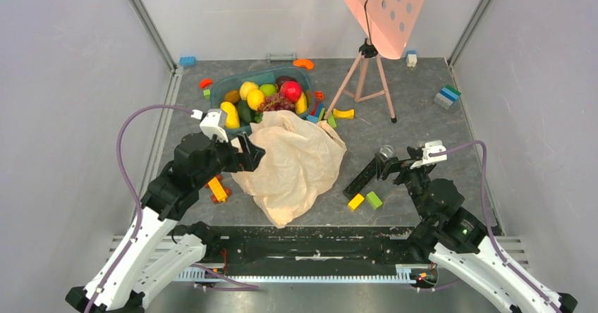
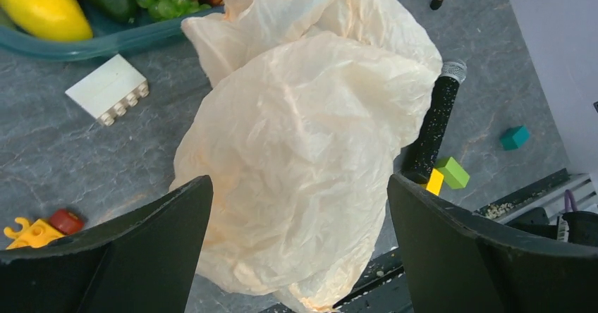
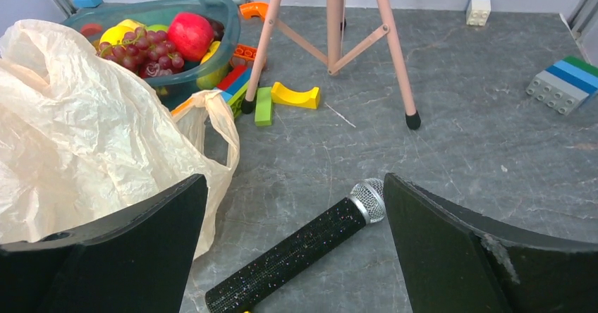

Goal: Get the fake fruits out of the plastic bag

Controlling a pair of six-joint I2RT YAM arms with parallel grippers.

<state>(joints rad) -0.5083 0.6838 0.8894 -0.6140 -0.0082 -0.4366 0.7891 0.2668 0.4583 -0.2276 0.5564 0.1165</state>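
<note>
The cream plastic bag (image 1: pixel 296 165) lies crumpled mid-table; it also shows in the left wrist view (image 2: pixel 303 144) and the right wrist view (image 3: pixel 77 137). No fruit shows inside it. The fake fruits lie in the teal tub (image 1: pixel 224 84) behind the bag: a red one (image 1: pixel 290 91), yellow ones (image 1: pixel 255 99), a grape bunch (image 3: pixel 144 52), a red apple (image 3: pixel 190 34). My left gripper (image 1: pixel 254 152) is open at the bag's left side, its jaws wide in the air above the bag's edge. My right gripper (image 1: pixel 389 168) is open and empty above a black microphone (image 3: pixel 296 253).
The microphone (image 1: pixel 367 175) lies right of the bag beside yellow (image 1: pixel 356 201) and green (image 1: pixel 374 200) blocks. A pink tripod stand (image 1: pixel 370 80) stands at the back right. Toy blocks lie scattered: a white one (image 2: pixel 107 89), coloured ones by the tub (image 3: pixel 264 105), a stack at the right (image 1: pixel 446 96).
</note>
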